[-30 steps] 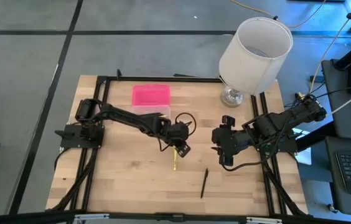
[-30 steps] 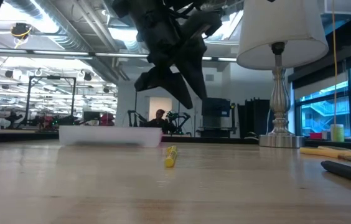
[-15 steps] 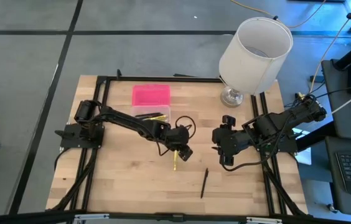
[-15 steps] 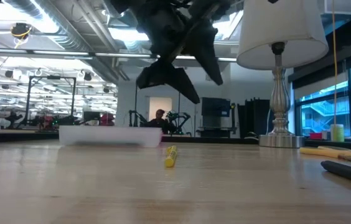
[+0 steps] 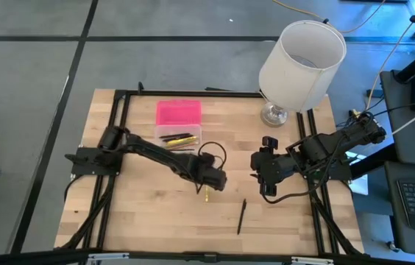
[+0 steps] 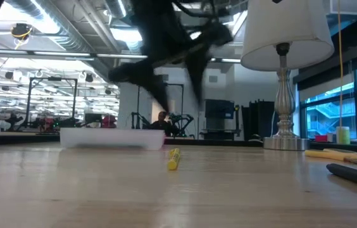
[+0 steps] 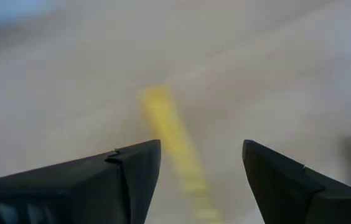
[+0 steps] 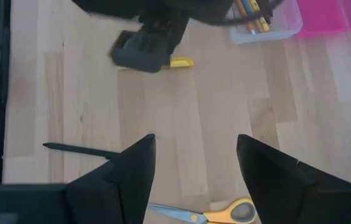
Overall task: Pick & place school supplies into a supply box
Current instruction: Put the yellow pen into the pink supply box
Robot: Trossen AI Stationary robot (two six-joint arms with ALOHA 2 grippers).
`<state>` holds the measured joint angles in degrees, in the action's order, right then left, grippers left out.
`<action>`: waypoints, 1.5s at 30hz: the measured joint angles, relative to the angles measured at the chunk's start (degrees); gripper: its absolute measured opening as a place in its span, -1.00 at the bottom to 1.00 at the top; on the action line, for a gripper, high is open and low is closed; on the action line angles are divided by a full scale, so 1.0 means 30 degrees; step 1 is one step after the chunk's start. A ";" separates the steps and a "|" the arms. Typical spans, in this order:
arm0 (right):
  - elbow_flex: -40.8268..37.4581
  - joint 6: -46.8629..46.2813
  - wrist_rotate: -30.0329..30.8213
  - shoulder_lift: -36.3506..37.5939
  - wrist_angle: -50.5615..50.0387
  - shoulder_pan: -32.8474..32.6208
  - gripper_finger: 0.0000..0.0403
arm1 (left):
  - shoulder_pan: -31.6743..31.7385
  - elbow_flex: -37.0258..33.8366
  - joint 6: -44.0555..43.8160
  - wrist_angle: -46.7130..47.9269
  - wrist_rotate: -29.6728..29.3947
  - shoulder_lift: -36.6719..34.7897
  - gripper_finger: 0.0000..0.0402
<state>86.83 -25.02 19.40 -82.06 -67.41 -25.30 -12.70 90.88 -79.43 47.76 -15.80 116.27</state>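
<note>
I read task as partly done: several pens lie in supply box, lid open. Left gripper, jaws spread, hangs over yellow pencil mid-table. Black pen and scissors wait on table. Right gripper idles nearby, jaws spread, empty.

The high view looks straight down on the whole table. The low view sits at tabletop height, facing the room. Both wrist views look down closely; all four share the yellow pencil, mid-frame in the low view.
</note>
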 joint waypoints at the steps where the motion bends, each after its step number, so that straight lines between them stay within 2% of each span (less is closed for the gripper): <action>1: 0.0000 0.0000 0.0000 0.0000 0.0008 -0.0003 0.14 | 0.0155 0.0551 -0.0091 0.1217 0.0031 0.0429 0.09; 7: 0.0007 -0.0077 -0.0007 -0.0004 0.0041 0.0000 0.14 | 0.1012 0.2231 0.0531 0.1227 0.0935 0.2072 0.09; 19: 0.0007 -0.0554 -0.0022 0.0000 -0.0228 -0.0003 0.14 | 0.1147 0.2119 -0.0497 0.2217 0.1147 0.2731 0.09; 26: 0.0007 -0.0527 -0.0017 0.0000 -0.0224 -0.0005 0.14 | 0.1161 0.0976 -0.1330 0.2056 0.1776 0.2731 0.09; 45: 0.0007 -0.0561 -0.0007 0.0015 -0.0208 -0.0003 0.14 | 0.1023 0.0840 -0.0984 0.1487 0.2662 0.3598 0.09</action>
<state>86.85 -26.70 19.38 -82.02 -68.03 -25.31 -9.63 93.40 -82.38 52.23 -7.82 127.07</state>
